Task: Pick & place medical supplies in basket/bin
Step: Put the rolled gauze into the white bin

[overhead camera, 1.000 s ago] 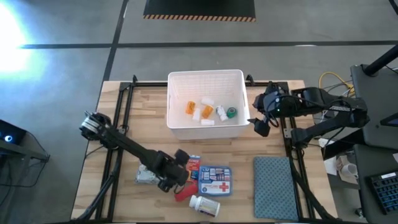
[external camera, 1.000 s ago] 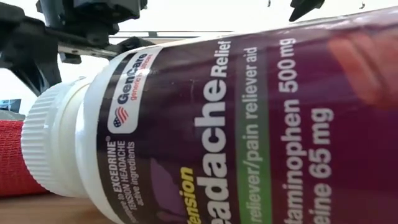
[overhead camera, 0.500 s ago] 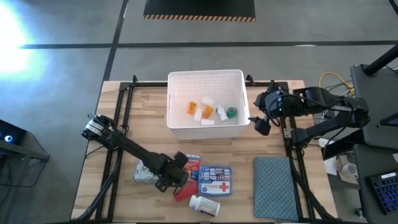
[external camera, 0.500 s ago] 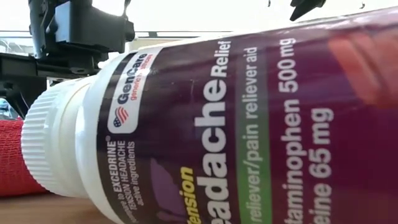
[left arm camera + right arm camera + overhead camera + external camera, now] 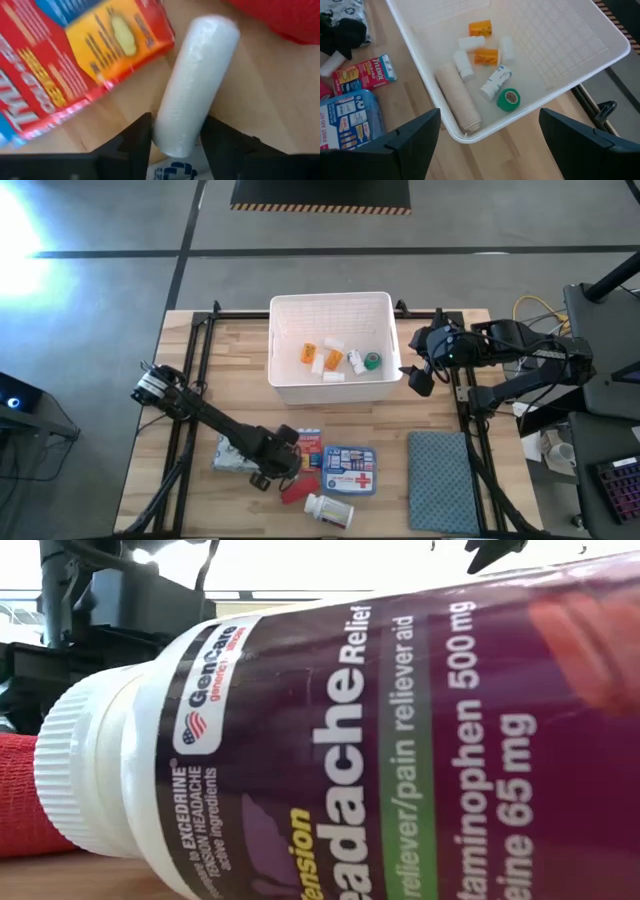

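My left gripper (image 5: pixel 283 468) is down among the loose medical supplies on the table's near half. It is shut on a white wrapped roll (image 5: pixel 195 80) that lies beside the red-blue box (image 5: pixel 311 445). Close by lie the blue red-cross pouch (image 5: pixel 348 470), a white pill bottle (image 5: pixel 330 510), a red item (image 5: pixel 295 492) and the grey patterned pack (image 5: pixel 230 460). The white bin (image 5: pixel 330 302) stands at the far middle with orange vials, white bottles and a green tape roll (image 5: pixel 373 361) inside. My right gripper (image 5: pixel 420 376) stands open beside the bin's right wall. My left gripper pinches the white roll at one end (image 5: pixel 175 137), one finger on each curved side. The fingers (image 5: pixel 132 140) come from above, slanting down, and straddle the roll across its width. The roll lies flat on the wooden table top.
A teal-grey cloth mat (image 5: pixel 440 480) lies at the near right. Black rails (image 5: pixel 200 350) run along both table sides. In the low view the lying pill bottle (image 5: pixel 400 740) fills nearly the whole picture, with the red item (image 5: pixel 20 790) behind it.
My left gripper has come down and shifted slightly toward the table's near left, settling beside the red-blue box. In the low view its dark body has sunk lower behind the pill bottle.
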